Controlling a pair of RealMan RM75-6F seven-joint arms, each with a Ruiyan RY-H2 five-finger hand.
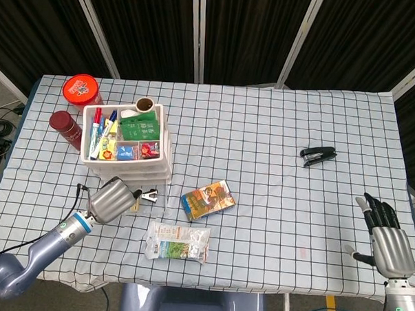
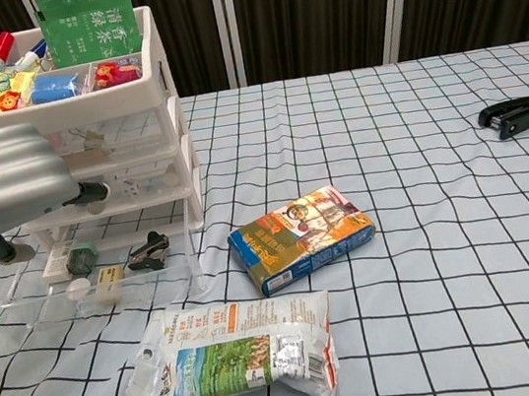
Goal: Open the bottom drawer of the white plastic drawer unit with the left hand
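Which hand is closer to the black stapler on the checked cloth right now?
Right. The right hand rests at the table's near right edge, closer to the black stapler than the left hand, which sits across the table over the clear bottom drawer.

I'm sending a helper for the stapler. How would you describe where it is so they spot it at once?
Start at the checked tablecloth and look to the side far from the white drawer unit. The black stapler lies there alone on bare cloth, the only all-black item, well apart from the colourful box and snack bag.
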